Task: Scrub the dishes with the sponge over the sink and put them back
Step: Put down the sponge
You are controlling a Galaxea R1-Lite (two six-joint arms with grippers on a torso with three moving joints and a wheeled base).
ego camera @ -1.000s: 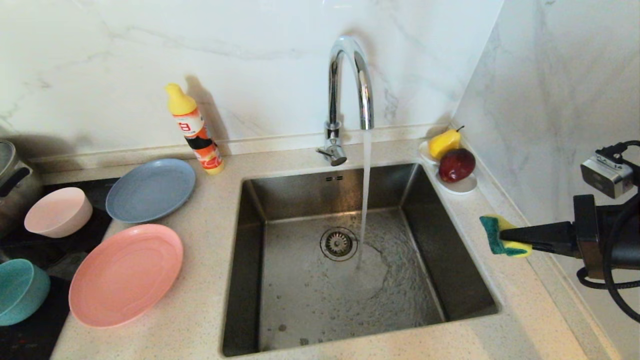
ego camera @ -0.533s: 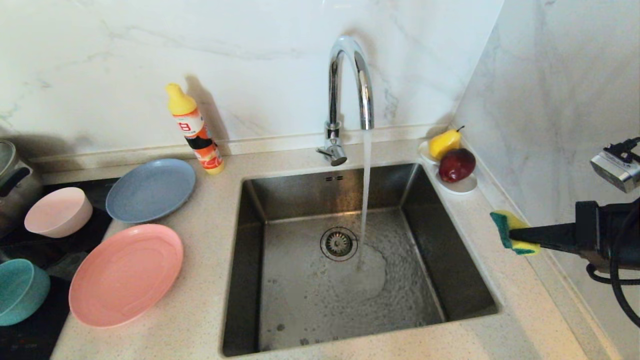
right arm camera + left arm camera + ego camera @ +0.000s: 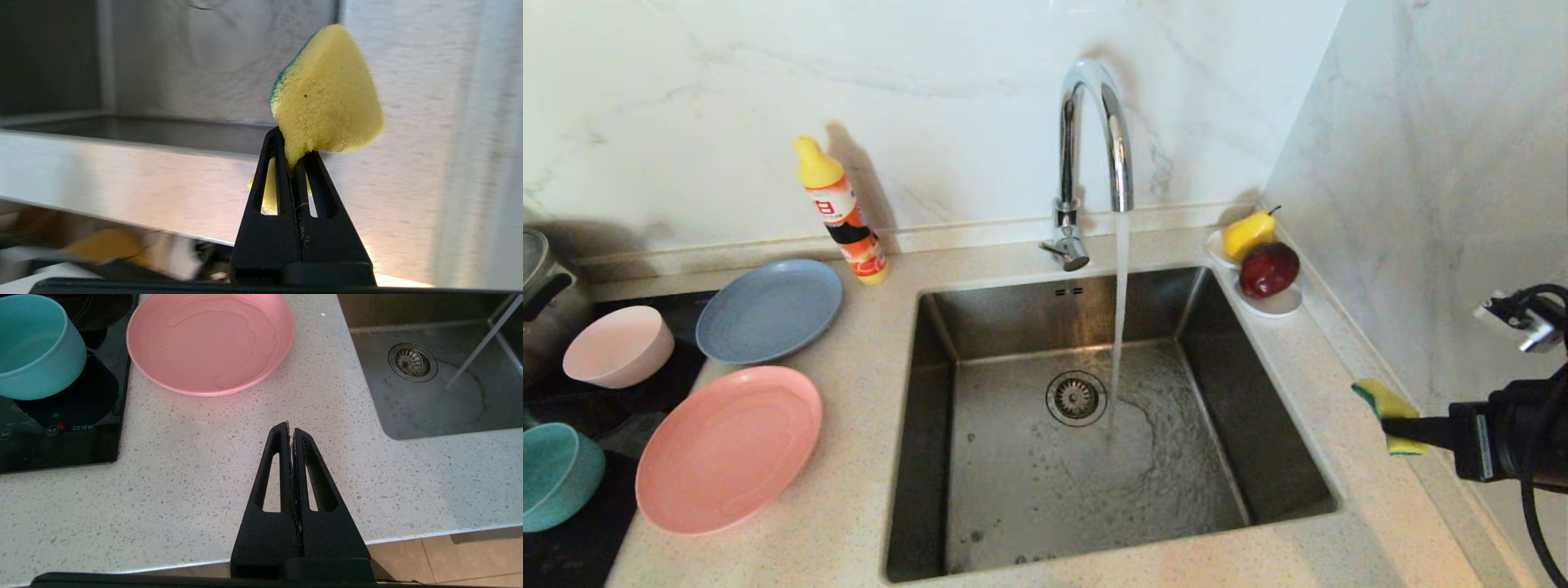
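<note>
The worktop was the biggest thing, w/ the sink set in the middle. Water ran from the tap down by the drain. Head view showed all four dishes left of the sink: salmon plate, blue-grey plate, pink bowl & teal bowl, both bowls on the black cooktop. Left wrist view only had the salmon plate, wet w/ water streaks, & the teal bowl. It also showed the left hand pressed tight together, holding nothing, above bare worktop. Right hand was right of the sink, above the worktop by the wall, pinching the sponge. Right wrist view showed the sponge's yellow side squashed, w/ a thin green edge.
</note>
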